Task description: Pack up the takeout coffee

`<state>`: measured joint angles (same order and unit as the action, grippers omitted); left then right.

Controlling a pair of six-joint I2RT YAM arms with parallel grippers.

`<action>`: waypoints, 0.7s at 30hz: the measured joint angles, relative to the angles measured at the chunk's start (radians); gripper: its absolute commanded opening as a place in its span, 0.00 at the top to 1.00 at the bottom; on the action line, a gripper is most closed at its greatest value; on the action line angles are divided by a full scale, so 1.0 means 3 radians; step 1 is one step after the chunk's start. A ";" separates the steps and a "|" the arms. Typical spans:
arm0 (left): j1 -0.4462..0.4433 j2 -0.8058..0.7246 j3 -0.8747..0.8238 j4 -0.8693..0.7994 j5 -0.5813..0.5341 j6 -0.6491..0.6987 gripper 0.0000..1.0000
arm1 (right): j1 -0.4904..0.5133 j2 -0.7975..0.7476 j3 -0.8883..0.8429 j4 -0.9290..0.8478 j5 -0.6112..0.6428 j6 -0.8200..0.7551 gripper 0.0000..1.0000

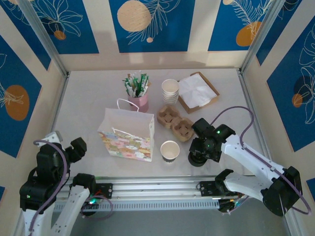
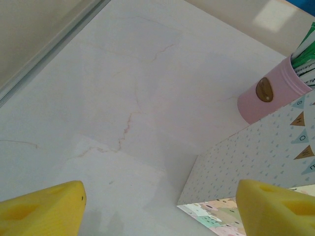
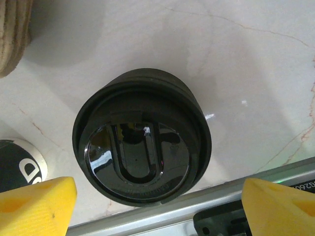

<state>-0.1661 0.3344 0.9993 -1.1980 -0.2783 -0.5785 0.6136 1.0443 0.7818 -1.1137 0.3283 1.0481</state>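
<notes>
A black takeout cup with a lid (image 1: pixel 196 160) (image 3: pixel 142 137) stands upright on the table. My right gripper (image 1: pixel 199 151) (image 3: pixel 157 209) hangs open just above it, one yellow fingertip on each side of the lid. A single lidless cream paper cup (image 1: pixel 170 150) stands left of the lid, beside the patterned paper bag (image 1: pixel 129 135) (image 2: pixel 246 167), which stands upright with its mouth open. The lidded takeout coffee is in view. My left gripper (image 1: pixel 76 147) (image 2: pixel 157 209) is open and empty at the near left, short of the bag.
A pink tumbler of stir sticks (image 1: pixel 139 102) (image 2: pixel 268 96) stands behind the bag. A stack of lidless cups (image 1: pixel 170 91), cardboard cup carriers (image 1: pixel 175 121) (image 3: pixel 12 34) and a napkin box (image 1: pixel 198 92) sit at the back. A metal rail (image 1: pixel 157 189) (image 3: pixel 221 196) runs along the near edge.
</notes>
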 measured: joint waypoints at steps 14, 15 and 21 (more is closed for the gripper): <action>0.0000 -0.0065 0.0000 0.0001 0.0027 -0.0060 0.21 | 0.0048 0.0244 -0.0094 0.0151 -0.0061 0.0001 0.13; 0.0000 -0.0065 0.0000 0.0001 0.0028 -0.0060 0.21 | 0.0052 0.0244 -0.0097 0.0161 -0.0061 0.0001 0.13; 0.0000 -0.0065 0.0000 0.0001 0.0028 -0.0061 0.21 | 0.0104 0.0262 -0.0099 0.0201 -0.0061 0.0001 0.14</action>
<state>-0.1661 0.3149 0.9993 -1.1976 -0.2699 -0.5968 0.6449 1.1229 0.7521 -1.0534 0.3099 1.0485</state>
